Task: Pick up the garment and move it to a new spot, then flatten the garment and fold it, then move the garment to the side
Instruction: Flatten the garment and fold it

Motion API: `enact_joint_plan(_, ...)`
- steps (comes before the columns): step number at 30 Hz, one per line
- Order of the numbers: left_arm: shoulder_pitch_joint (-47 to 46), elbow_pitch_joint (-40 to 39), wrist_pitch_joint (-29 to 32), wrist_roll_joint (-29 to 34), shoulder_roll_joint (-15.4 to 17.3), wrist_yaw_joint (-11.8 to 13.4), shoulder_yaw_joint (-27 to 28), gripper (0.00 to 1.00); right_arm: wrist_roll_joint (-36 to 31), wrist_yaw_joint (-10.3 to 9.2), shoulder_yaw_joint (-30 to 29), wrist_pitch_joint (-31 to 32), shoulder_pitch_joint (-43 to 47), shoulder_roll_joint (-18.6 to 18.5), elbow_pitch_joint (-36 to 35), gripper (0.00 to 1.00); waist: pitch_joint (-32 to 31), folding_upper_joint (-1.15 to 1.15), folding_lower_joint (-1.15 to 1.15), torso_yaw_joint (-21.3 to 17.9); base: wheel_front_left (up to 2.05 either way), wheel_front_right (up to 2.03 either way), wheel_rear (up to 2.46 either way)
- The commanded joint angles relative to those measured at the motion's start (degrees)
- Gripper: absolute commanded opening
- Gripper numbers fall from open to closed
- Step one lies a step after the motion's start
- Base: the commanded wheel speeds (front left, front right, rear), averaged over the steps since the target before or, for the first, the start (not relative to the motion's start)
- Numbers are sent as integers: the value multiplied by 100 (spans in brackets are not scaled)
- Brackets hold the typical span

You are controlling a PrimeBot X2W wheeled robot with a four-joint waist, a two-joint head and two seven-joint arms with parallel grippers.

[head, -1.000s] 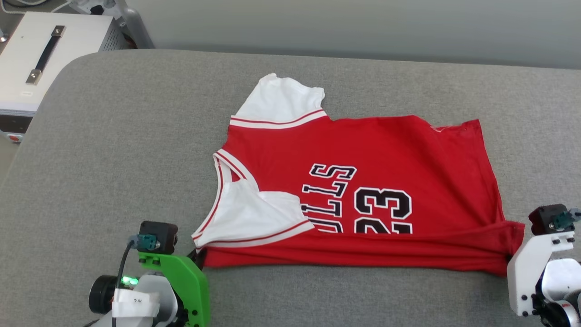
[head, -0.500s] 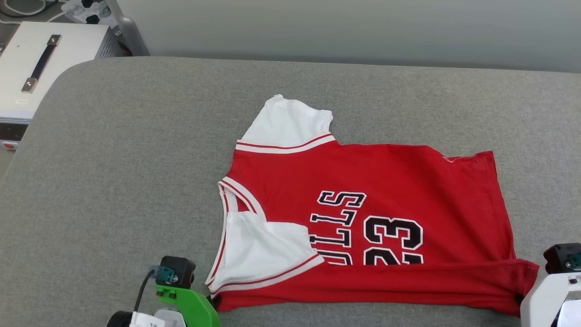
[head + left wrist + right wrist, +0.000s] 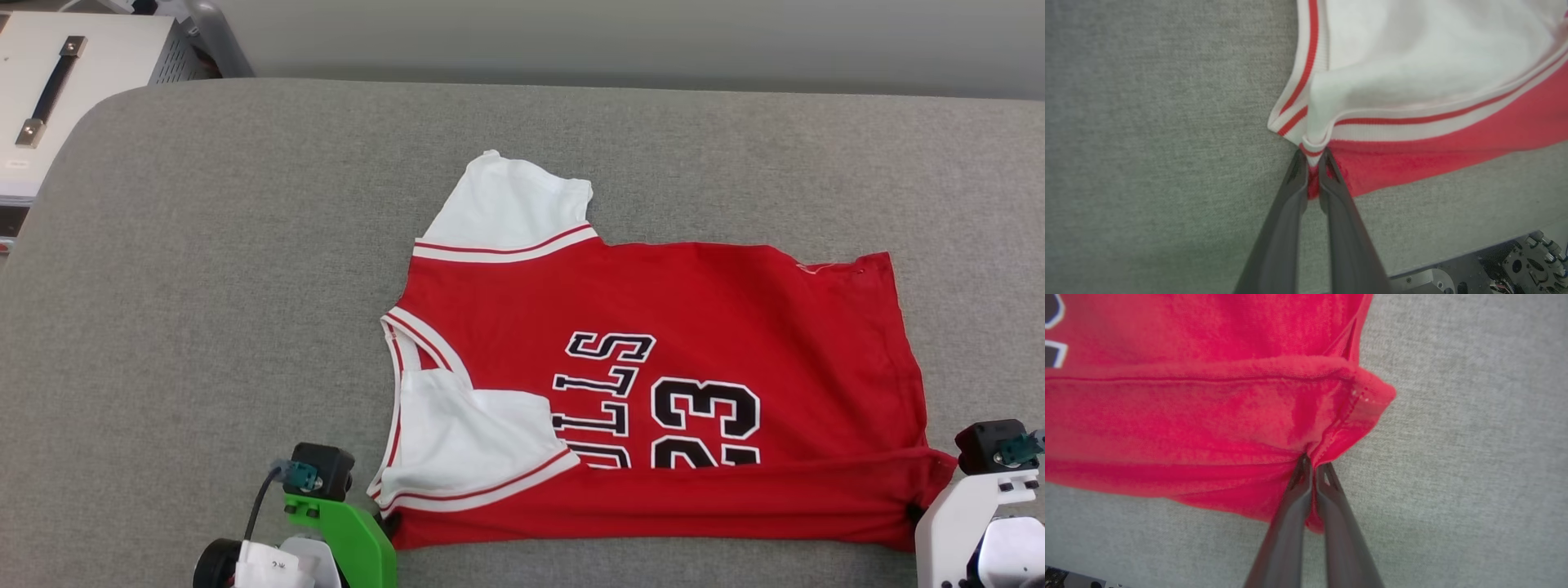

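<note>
The garment [image 3: 694, 302], a red jersey with white sleeves and a black "BULLS 23" print, lies spread on the grey cushion, its near edge doubled over into a red band. My left gripper [image 3: 385, 523] is shut on the garment's near left corner by the striped sleeve trim; in the left wrist view the gripper [image 3: 1311, 157] pinches red and white fabric [image 3: 1412, 73]. My right gripper [image 3: 914, 514] is shut on the near right hem corner, and in the right wrist view that gripper [image 3: 1312, 463] clamps bunched red cloth [image 3: 1208, 408].
The grey padded surface [image 3: 204, 286] runs wide to the left and behind the jersey. A white case with a black handle [image 3: 57, 73] stands beyond its far left corner. A pale wall [image 3: 612, 37] lies behind. The surface's near edge shows in the left wrist view [image 3: 1453, 269].
The whole head view shifted, so the camera moved. Both grippers keep their hold on the near corners, and the folded near band looks much the same.
</note>
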Motion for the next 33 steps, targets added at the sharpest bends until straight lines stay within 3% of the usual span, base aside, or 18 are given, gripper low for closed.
enact_joint_plan(1, -62, 162, 25, 25, -89, -18, -82, 0, -18, -10, 59, -30, -67, 28, 163, 0, -52, 0, 0, -1, 0, 0, 0)
enact_joint_plan(2, -58, 178, 27, 22, -92, -20, -88, 0, -11, -10, 66, -47, -70, 25, 202, 0, -88, 0, 0, -2, 0, 0, 0)
enact_joint_plan(3, -53, 185, 32, 16, -93, -20, -92, 0, -4, -10, 68, -62, -69, 24, 226, 30, -117, 0, 0, -4, 0, 0, 0)
enact_joint_plan(4, -43, 184, 39, 6, -92, -18, -94, 0, 16, -10, 73, -98, -71, 25, 240, 82, -156, 0, 0, -8, 0, 0, 0)
enact_joint_plan(5, -35, 177, 32, 7, -89, -14, -94, 6, 48, -10, 75, -131, -74, 33, 246, 100, -195, 0, 0, -11, 0, 0, 0)
enact_joint_plan(6, -29, 163, -1, 34, -77, 3, -96, 69, 83, -10, 75, -165, -77, 36, 246, 100, -241, 0, 0, -15, 0, 0, 0)
enact_joint_plan(7, -23, 149, -33, 53, -69, 22, -91, 100, 99, -10, 78, -190, -75, 27, 241, 100, -279, 0, 0, -17, 0, 0, 0)
enact_joint_plan(13, -9, -67, -608, 143, -83, 2, 93, 100, 191, -10, 67, -660, -58, -68, -50, 100, -561, 0, 0, -22, 0, 0, 0)
enact_joint_plan(19, -104, -354, -1508, 408, -73, -39, 356, 100, 39, -10, 13, -1658, -108, -103, -573, 100, -711, 0, 0, -2, 0, 0, 0)
enact_joint_plan(28, -191, -410, -2883, 1047, -337, -307, 553, 100, -143, -10, -163, -3495, -79, 364, -801, 100, -799, 0, 0, -53, 0, 0, 0)
enact_joint_plan(33, 110, -850, -2964, 1863, -771, -459, 1382, 100, -136, -10, -176, -4390, 73, 739, -751, 100, -788, 0, 0, -109, 0, 0, 0)
